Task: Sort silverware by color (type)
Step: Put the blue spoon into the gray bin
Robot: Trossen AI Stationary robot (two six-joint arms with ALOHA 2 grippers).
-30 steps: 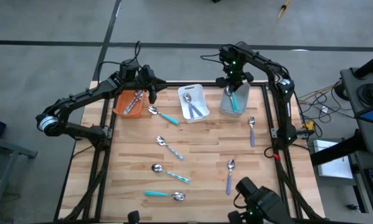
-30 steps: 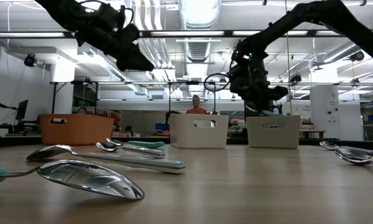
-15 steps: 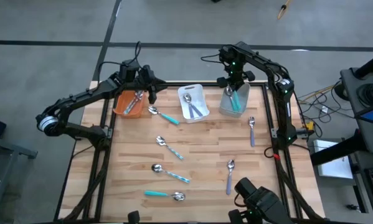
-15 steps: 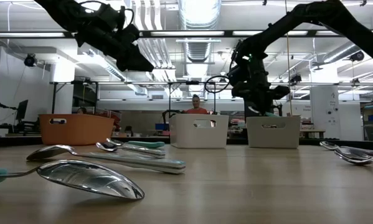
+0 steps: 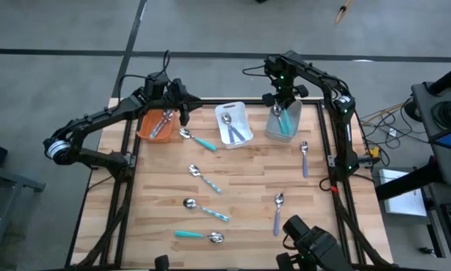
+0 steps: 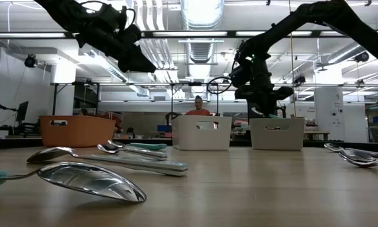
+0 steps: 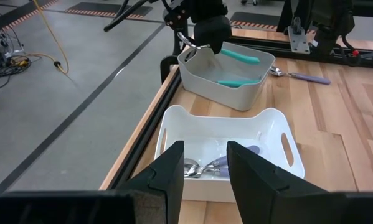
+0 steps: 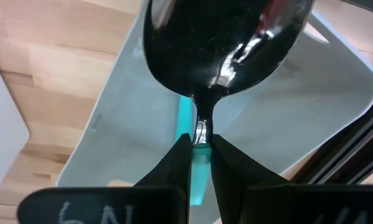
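Note:
My right gripper hangs over the grey bin at the table's far right, shut on a teal-handled spoon. Another teal piece lies in that bin. My left gripper hovers open and empty between the orange bin and the white bin, which holds purple-handled spoons. Loose silverware lies flat on the table: a teal spoon, two striped spoons, a teal spoon, a purple spoon and a purple fork. My right gripper pinches the spoon's metal neck between its two fingers, where it meets the teal handle. The fingers point down from above. The bowl stands above the fingers and the teal handle slants down into the grey bin.
The three bins stand in a row along the table's far edge; the orange bin holds striped pieces. A dark frame post runs along the table's right edge. Bare wood lies between the loose pieces. A person shows in the room behind.
My right gripper has tipped slightly at the wrist above the grey bin, still shut on the teal spoon.

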